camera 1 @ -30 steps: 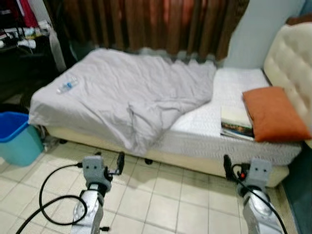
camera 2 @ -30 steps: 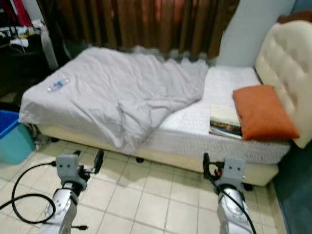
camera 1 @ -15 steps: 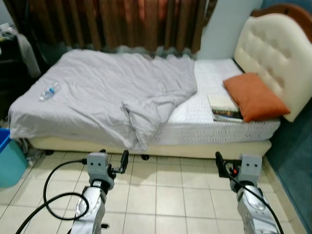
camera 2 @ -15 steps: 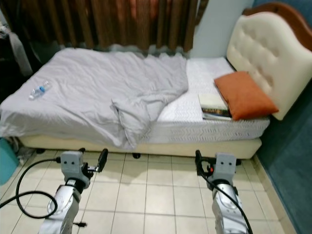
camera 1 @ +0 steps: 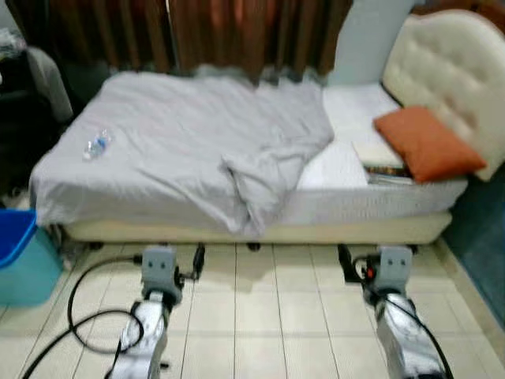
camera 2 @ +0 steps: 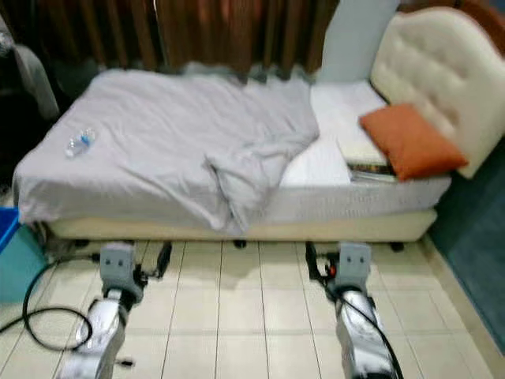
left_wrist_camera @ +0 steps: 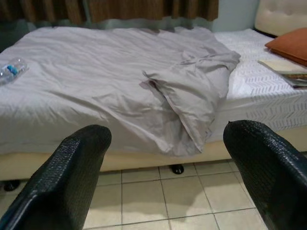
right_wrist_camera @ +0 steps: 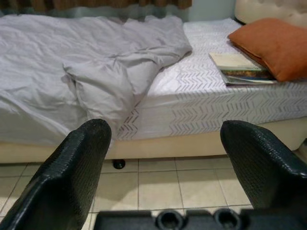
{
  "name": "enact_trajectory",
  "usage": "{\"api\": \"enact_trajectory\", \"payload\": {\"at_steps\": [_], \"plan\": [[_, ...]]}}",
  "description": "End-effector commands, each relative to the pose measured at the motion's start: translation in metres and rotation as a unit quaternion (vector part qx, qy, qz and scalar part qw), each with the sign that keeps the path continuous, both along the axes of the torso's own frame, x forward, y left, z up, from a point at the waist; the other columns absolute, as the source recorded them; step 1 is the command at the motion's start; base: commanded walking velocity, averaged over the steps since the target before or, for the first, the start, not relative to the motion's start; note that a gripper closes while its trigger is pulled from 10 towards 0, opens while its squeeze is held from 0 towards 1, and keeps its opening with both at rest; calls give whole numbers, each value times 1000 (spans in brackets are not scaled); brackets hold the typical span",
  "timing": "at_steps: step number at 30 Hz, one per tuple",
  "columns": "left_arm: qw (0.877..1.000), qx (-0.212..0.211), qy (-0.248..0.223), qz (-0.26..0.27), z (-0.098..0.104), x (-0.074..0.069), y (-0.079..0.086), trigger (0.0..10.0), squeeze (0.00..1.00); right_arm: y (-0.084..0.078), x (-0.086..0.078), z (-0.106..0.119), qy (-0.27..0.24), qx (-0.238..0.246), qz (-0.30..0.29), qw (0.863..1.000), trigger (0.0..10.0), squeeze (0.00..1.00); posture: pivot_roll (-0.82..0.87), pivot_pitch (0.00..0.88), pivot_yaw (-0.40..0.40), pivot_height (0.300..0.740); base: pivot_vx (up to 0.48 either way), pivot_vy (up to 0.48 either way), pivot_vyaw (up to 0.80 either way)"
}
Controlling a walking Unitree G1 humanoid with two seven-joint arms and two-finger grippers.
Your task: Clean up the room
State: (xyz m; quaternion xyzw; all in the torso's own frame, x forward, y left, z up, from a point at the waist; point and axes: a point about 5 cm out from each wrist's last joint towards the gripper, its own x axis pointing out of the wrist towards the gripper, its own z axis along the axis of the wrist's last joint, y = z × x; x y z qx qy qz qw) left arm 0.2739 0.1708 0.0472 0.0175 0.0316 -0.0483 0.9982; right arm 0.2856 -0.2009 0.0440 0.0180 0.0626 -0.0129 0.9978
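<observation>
Jaws: both of mine stand wide with nothing between them; left gripper (left_wrist_camera: 165,177) and right gripper (right_wrist_camera: 165,172) hang low over the tiled floor (camera 1: 260,308), short of the bed (camera 1: 237,229).
Task things: a plastic bottle (camera 1: 96,144) lies on the grey blanket (camera 1: 189,150) near the bed's foot end; a stack of books (camera 1: 380,158) rests on the bare mattress, touching the orange pillow (camera 1: 426,144).
Risk, cable: a black cable (camera 1: 75,308) loops in the air by my left arm; I judge a step that way could snag it.
Risk, blanket: one fold droops over the bed's edge, so a careless reach may drag it, and the bottle could roll off.
Surface: soft, rumpled bedding, poor footing for anything round.
Room: blue bin (camera 1: 20,260) at my left, brown curtains (camera 1: 237,31) behind, padded headboard (camera 1: 450,71) at my right.
</observation>
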Motion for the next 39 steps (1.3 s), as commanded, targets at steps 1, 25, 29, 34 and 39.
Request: {"api": "enact_trajectory", "payload": {"at_steps": [1, 25, 29, 34, 39], "plan": [[1000, 10, 6, -11, 0, 3, -6, 10000, 0, -5, -1, -1, 3, -3, -6, 1000, 10000, 0, -29, 20, -28, 740, 398, 266, 0], [1000, 0, -7, -25, 12, 13, -15, 10000, 0, 0, -1, -5, 11, -4, 14, 1000, 10000, 0, -22, 0, -25, 740, 398, 267, -567], [1000, -3, -6, -22, 12, 13, -15, 10000, 0, 1, 0, -5, 11, -6, 15, 1000, 10000, 0, -20, 0, -28, 740, 398, 266, -200], [1000, 3, -5, -19, 12, 13, -14, 10000, 0, 2, 2, -4, 9, -6, 20, 1000, 10000, 0, -18, 5, -27, 740, 398, 269, 0], [1000, 6, -3, -18, 12, 13, -14, 10000, 0, 3, 3, -4, 10, -6, 19, 1000, 10000, 0, -17, 8, -28, 740, 400, 268, 0]]}}
